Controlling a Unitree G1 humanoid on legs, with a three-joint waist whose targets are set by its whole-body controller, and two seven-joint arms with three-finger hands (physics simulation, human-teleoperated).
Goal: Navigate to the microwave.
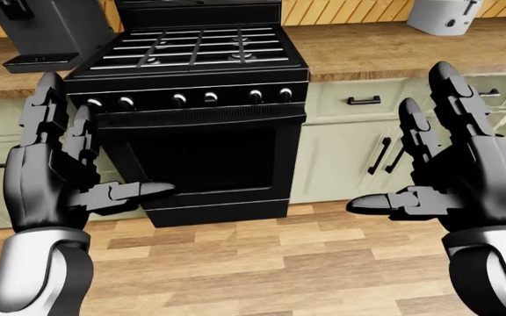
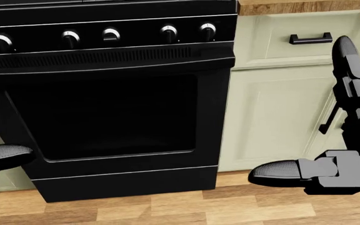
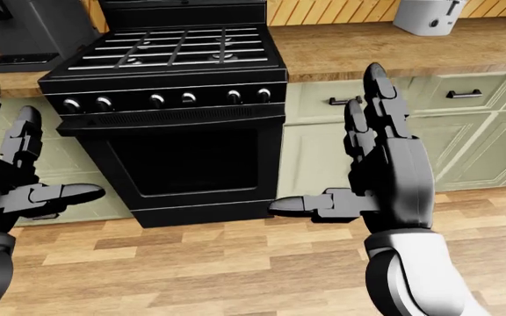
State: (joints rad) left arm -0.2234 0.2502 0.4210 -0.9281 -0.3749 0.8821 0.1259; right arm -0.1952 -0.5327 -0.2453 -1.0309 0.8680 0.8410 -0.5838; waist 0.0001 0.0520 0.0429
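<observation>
No microwave shows in any view. A black gas stove (image 1: 191,99) with an oven door stands ahead, set into a wooden counter (image 1: 385,46). My left hand (image 1: 55,164) is raised at the left of the left-eye view, fingers spread, open and empty. My right hand (image 1: 451,164) is raised at the right, fingers spread, open and empty. In the head view only the thumb tips and right fingers (image 2: 352,79) show against the stove's left edge and the cabinet right of it.
A dark grey coffee machine (image 1: 46,29) stands on the counter left of the stove. A white toaster (image 1: 444,14) stands at the top right. Pale green cabinets (image 1: 367,145) with black handles run under the counter. Wood plank floor (image 1: 253,263) lies below.
</observation>
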